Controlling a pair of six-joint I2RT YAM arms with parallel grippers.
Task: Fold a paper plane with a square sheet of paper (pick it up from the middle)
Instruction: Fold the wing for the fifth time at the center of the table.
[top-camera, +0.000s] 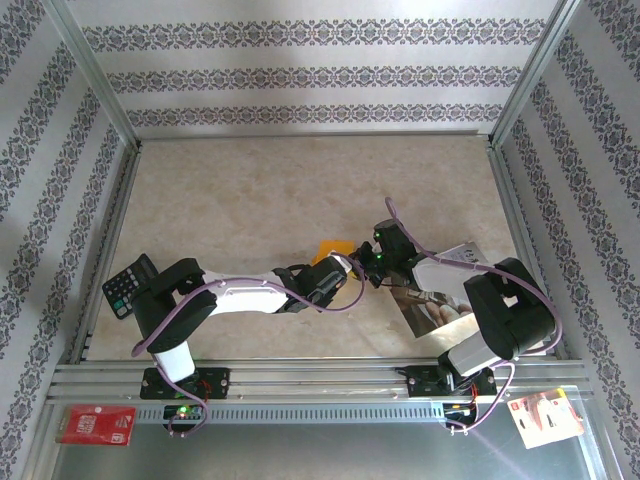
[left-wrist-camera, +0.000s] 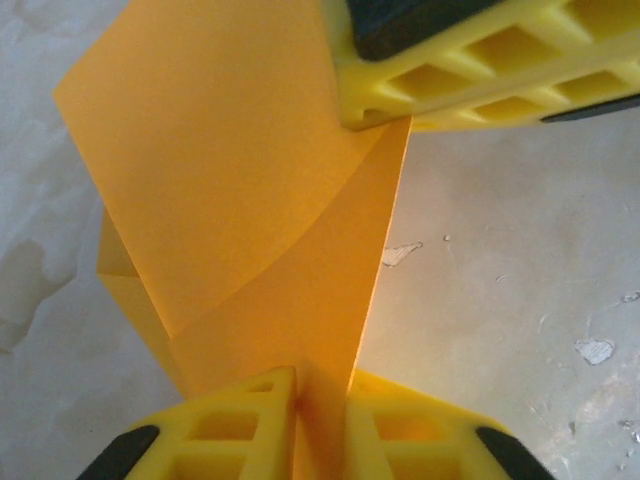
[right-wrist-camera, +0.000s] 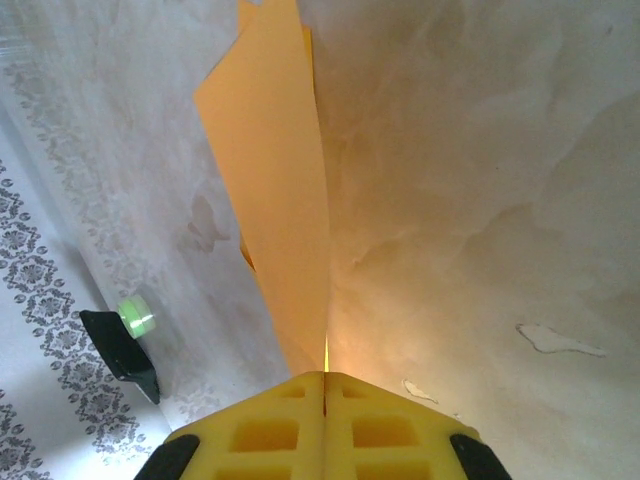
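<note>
orange paper (left-wrist-camera: 240, 180), between l gripper's fingers, r gripper (right-wrist-camera: 325, 380)

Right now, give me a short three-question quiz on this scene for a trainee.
1. True or false: the right gripper is shut on the square sheet of paper.
2. The sheet is: A lying flat and unfolded, B folded over into layers, C torn in two.
3. Name the dark keyed device at the table's left edge.
Key: 1 true; 2 B; 3 calculator.
</note>
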